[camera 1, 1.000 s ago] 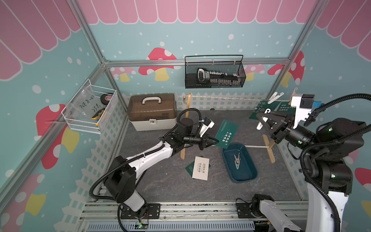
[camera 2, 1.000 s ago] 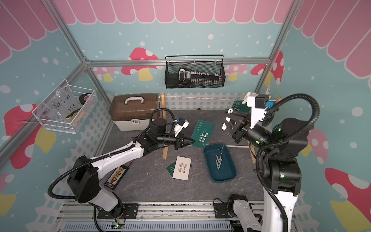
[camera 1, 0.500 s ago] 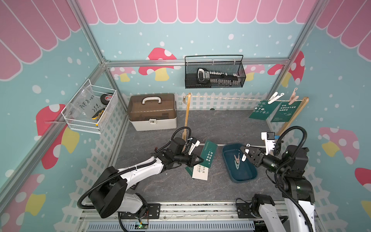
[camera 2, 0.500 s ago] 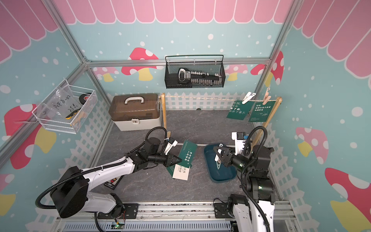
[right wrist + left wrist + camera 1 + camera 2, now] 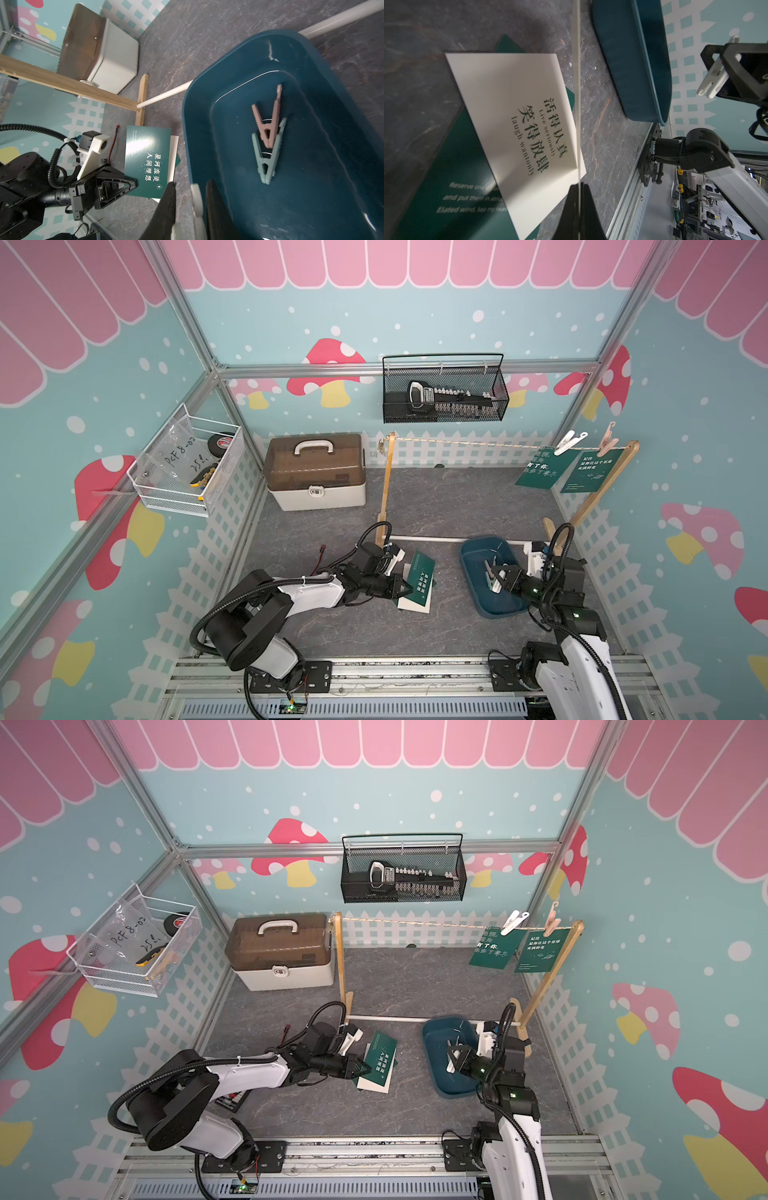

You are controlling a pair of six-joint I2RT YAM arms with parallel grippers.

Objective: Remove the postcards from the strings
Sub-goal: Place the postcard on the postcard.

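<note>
The left gripper (image 5: 405,588) is clenched on the edge of a dark green rectangular held postcard with white Chinese lettering (image 5: 422,577). It holds the card tilted over a white postcard with black text (image 5: 512,116), which lies flat on the grey stone-patterned floor (image 5: 332,497) and overlaps a second, lower green postcard (image 5: 456,166). In the left wrist view the held card shows only as a thin pale edge running out from between the shut jaws. The right gripper (image 5: 496,574) grasps a white plastic clothespin (image 5: 196,199) over a deep blue oval plastic tray (image 5: 478,549). In the tray a pink clothespin (image 5: 270,120) and a grey-green clothespin (image 5: 268,153) lie touching. The thin beige twisted string (image 5: 465,443) runs between the tops of a left wooden post (image 5: 386,489) and a right wooden post (image 5: 602,485). Near its right end hang a first hanging green postcard (image 5: 536,470) under a white peg (image 5: 570,443) and, just beside it, a second hanging green postcard (image 5: 590,472) under a pink peg (image 5: 606,443).
</note>
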